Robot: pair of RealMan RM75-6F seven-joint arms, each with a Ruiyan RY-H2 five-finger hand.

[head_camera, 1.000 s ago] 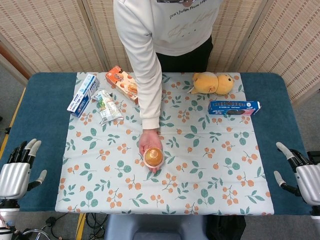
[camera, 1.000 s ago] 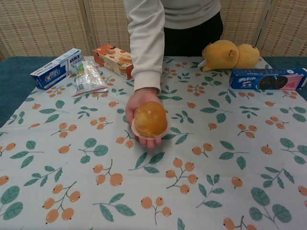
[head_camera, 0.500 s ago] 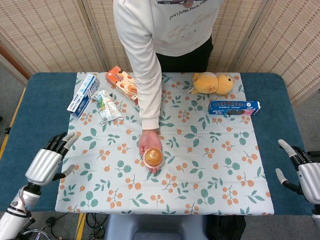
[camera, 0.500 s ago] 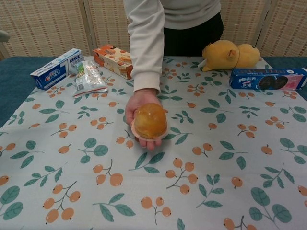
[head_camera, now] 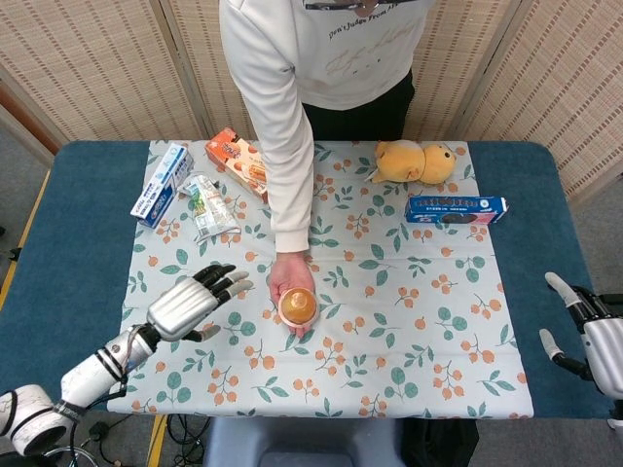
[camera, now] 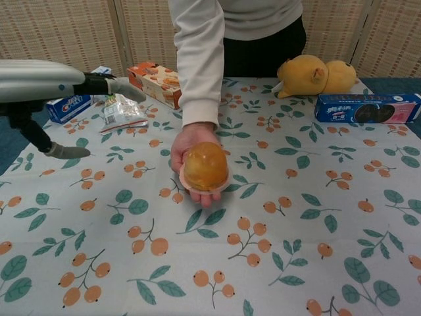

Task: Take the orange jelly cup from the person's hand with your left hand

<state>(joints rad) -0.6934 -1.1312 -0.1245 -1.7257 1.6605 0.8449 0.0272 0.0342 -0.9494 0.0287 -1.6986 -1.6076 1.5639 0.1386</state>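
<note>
The orange jelly cup [head_camera: 298, 305] [camera: 206, 167] rests on the person's upturned palm [head_camera: 288, 280] [camera: 191, 141] over the middle of the patterned cloth. My left hand [head_camera: 189, 302] [camera: 46, 82] hovers open to the left of the cup, fingers spread and pointing toward it, with a small gap between them and the person's hand. My right hand [head_camera: 596, 334] stays open and empty at the table's right edge, far from the cup.
At the back left lie a blue-white box [head_camera: 161, 183], a clear snack packet [head_camera: 208, 204] and an orange biscuit box [head_camera: 238, 161]. A yellow plush toy [head_camera: 413, 161] and a blue cookie box [head_camera: 456, 208] lie back right. The person's arm [head_camera: 285, 146] reaches in from the far side.
My left hand has swept from the table's left edge rightward over the cloth toward the cup. The person's hand, the cup and my right hand have hardly moved.
</note>
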